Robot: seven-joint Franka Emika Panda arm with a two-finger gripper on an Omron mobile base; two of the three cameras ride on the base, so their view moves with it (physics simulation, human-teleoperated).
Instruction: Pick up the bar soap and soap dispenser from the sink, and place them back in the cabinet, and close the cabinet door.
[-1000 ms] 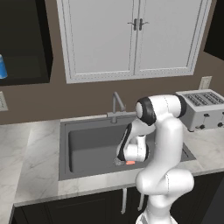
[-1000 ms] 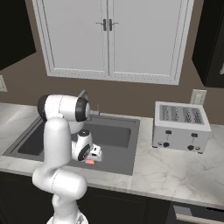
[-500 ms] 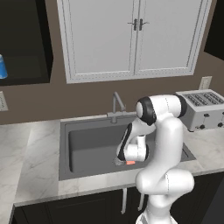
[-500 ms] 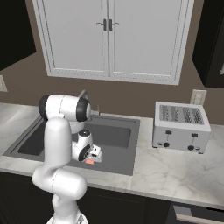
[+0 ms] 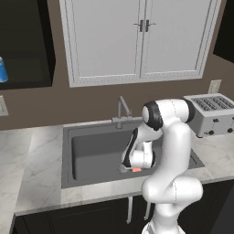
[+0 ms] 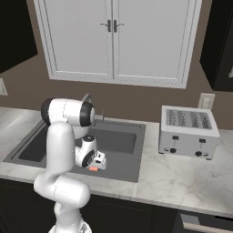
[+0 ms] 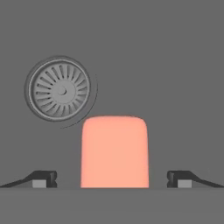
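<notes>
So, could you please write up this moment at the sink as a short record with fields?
gripper: gripper open, low in the sink, fingertips either side of the bar soap
bar soap: bar soap flat on the basin floor, between the open fingers, not yet gripped
sink: sink dark grey, with drain ring beside the soap
soap dispenser: blue soap dispenser in the dark cabinet at upper left
toaster: toaster on the counter right of the sink
</notes>
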